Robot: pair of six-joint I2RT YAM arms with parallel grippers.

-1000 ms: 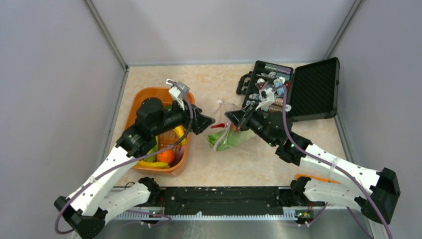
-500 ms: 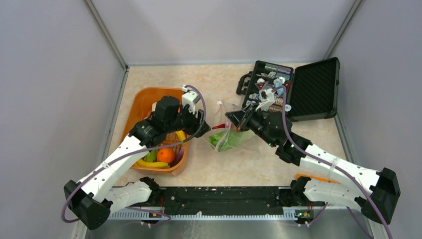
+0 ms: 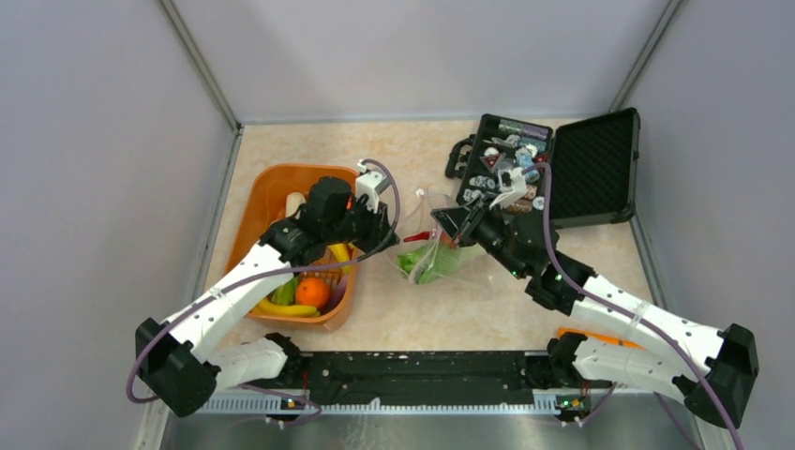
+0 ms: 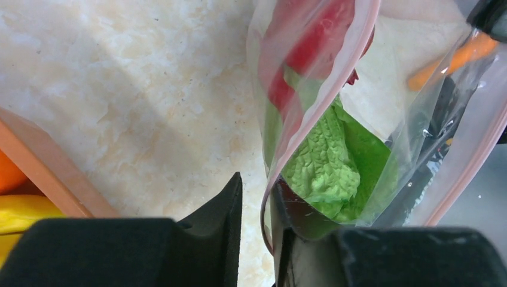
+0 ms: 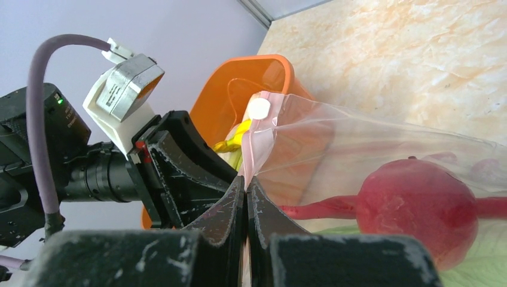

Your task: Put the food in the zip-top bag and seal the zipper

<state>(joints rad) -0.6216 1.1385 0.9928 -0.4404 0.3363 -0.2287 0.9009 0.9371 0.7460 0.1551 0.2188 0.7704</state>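
From above, the zip-top bag [image 3: 424, 261] lies on the bench [image 3: 422, 314] near the middle. The orange tub [image 3: 265, 187] is at its 9 o'clock and the one open black case [image 3: 591, 169] at its 1 o'clock. The two grippers meet over the bag's mouth, the left gripper [image 3: 384, 230] coming from 9 o'clock and the right gripper [image 3: 445, 220] from 3 o'clock. I think this is to pinch the zipper shut over the food. In the tub I count one orange [image 3: 312, 293] and at least two bananas [image 3: 286, 307]; the arm may hide more.

In the left wrist view, the pink zipper [image 4: 266, 197] passes between the jaws. They stand a little apart on both sides of it, not yet clenched. One green leaf [image 4: 326, 173] shows through the plastic.

In the right wrist view, the right gripper is clenched on the zipper edge and holds it up, so the mouth stands above the bench. Inside the bag I count one red fruit [image 5: 418, 209] and one thin red chilli [image 5: 317, 209].
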